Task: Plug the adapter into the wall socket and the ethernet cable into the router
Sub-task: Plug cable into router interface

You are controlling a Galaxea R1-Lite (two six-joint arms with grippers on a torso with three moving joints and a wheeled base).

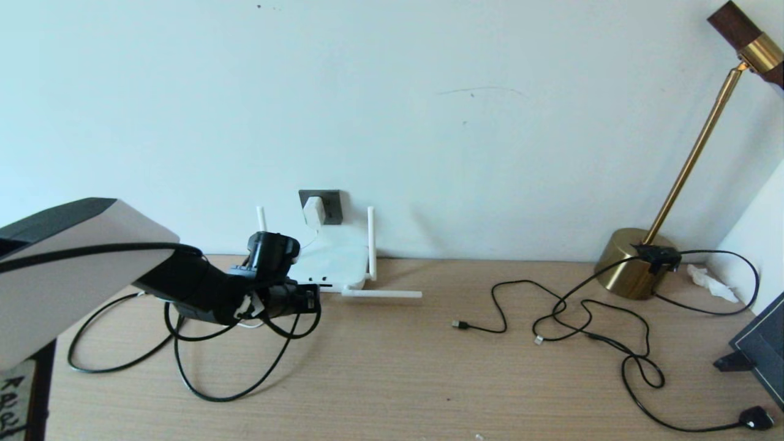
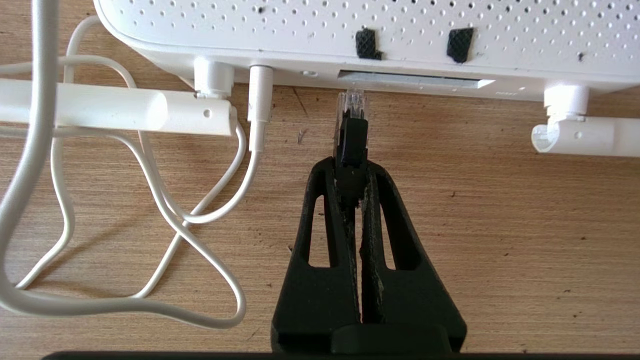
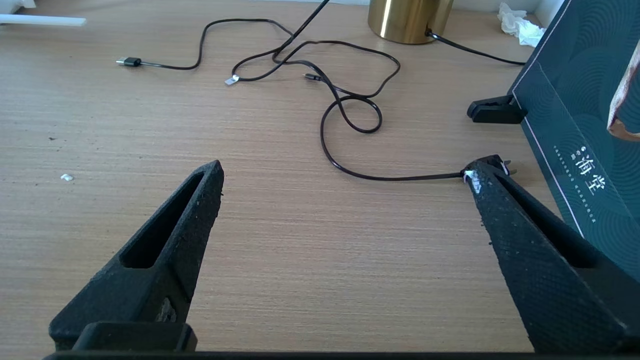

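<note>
Left hand (image 2: 352,172) grips ethernet cable (image 2: 353,135) (tip just before router (image 2: 320,30)).

We reach our left arm (image 1: 184,288) out low over the desk, with its wrist pointing forward. Our left gripper (image 2: 352,172) is pinched tight. Its two black fingers (image 2: 385,210) press together, and the ethernet cable (image 2: 351,137) sticks out from between their tips. The clear end of the plug points straight ahead of the fingers, just short of what is in front of them.

Our right gripper (image 3: 345,175) rests still, low above the desk. Its two black fingers (image 3: 190,210) stand wide apart. They hold nothing between them. We cannot see our right arm from the head.
</note>
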